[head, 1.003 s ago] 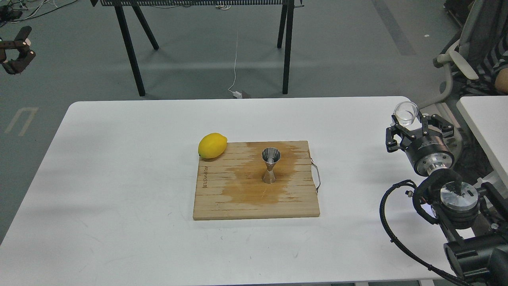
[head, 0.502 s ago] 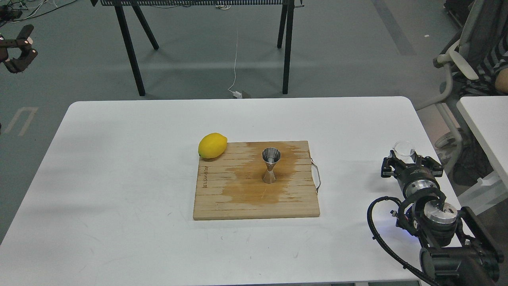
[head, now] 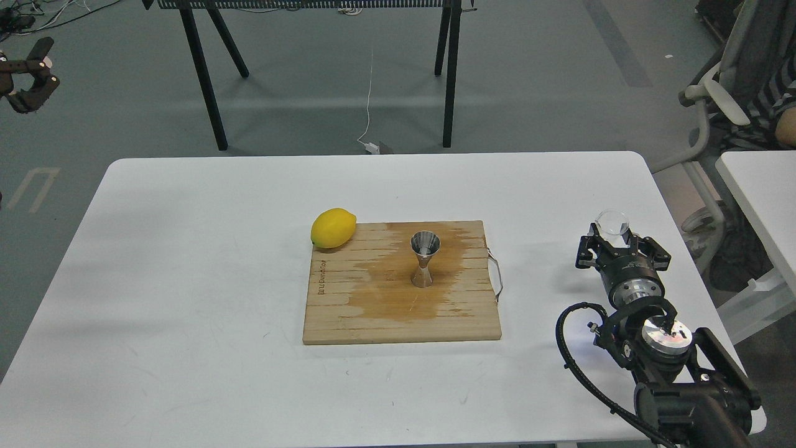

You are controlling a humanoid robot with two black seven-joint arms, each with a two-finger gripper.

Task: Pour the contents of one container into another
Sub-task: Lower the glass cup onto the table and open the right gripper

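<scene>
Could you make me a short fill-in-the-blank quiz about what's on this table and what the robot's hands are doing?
1. The right hand holds a clear glass ____.
2. The steel jigger stands upright on the wooden ____.
3. The yellow ____ rests at the board's far left corner.
4. The wet stain on the board spreads around the ____.

Missing words: cup; board; lemon; jigger

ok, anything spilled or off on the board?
Yes: a dark wet-looking stain spreads over the board around the jigger, which stands upright. The lemon overhangs the board's far left corner.
</scene>
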